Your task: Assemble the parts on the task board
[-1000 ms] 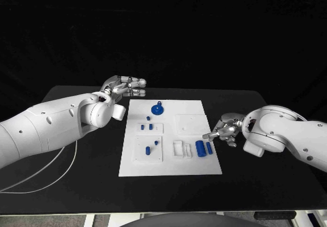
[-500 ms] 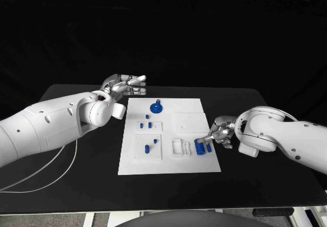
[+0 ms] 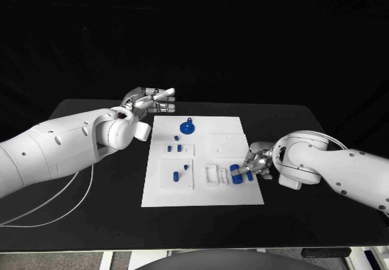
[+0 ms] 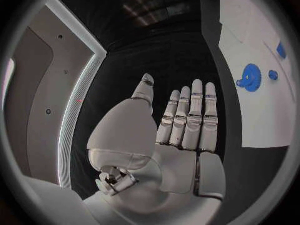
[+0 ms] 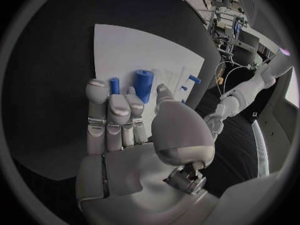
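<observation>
Blue cylinder (image 3: 236, 174) lies on white task board (image 3: 203, 194); left robot hand empty, right hand low over the cylinder.

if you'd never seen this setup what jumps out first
The white task board in the middle of the black table stands out most, dotted with small blue parts such as the blue gear near its far end. Next is the right hand, low over the thick blue cylinder at the board's right side. The left hand hangs open off the board's far left corner.

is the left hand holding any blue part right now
No, the left hand is flat with fingers straight and nothing in it, off the task board.
</observation>
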